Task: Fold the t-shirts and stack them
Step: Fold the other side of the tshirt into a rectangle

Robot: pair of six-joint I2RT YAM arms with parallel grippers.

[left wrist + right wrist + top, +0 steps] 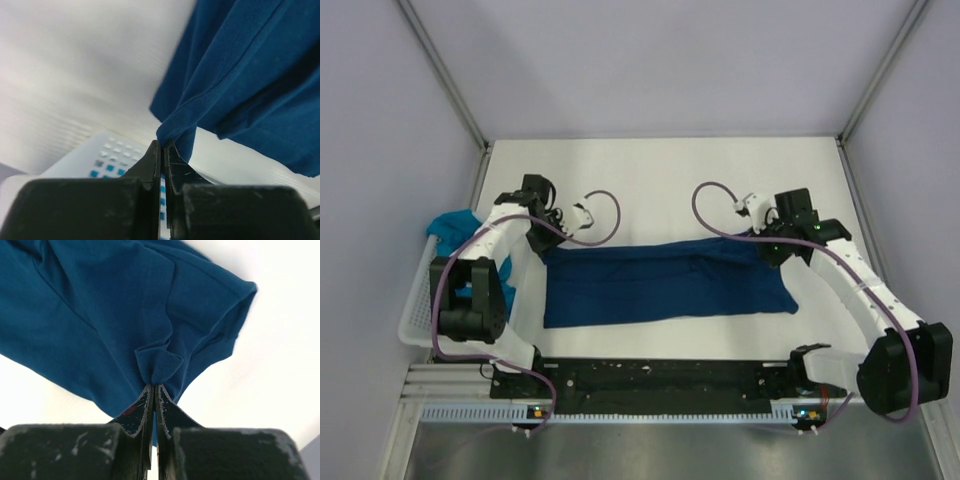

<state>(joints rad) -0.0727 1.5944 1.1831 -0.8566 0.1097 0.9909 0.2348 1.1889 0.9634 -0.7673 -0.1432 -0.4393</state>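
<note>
A dark blue t-shirt [665, 285] lies as a long folded band across the middle of the table; no printed graphic shows. My left gripper [546, 245] is shut on its far left corner, with a pinch of cloth [175, 127] between the tips [162, 143]. My right gripper [767, 250] is shut on its far right corner, with a bunched fold [157, 362] between the tips [154, 386] near the sleeve [220, 305]. A brighter teal t-shirt [455, 225] lies crumpled in the basket at the left.
A white lattice basket [415, 310] stands at the table's left edge beside my left arm, and it also shows in the left wrist view [107, 155]. Grey walls enclose the white table [660, 180] on three sides. The black arm rail [660, 380] runs along the near edge.
</note>
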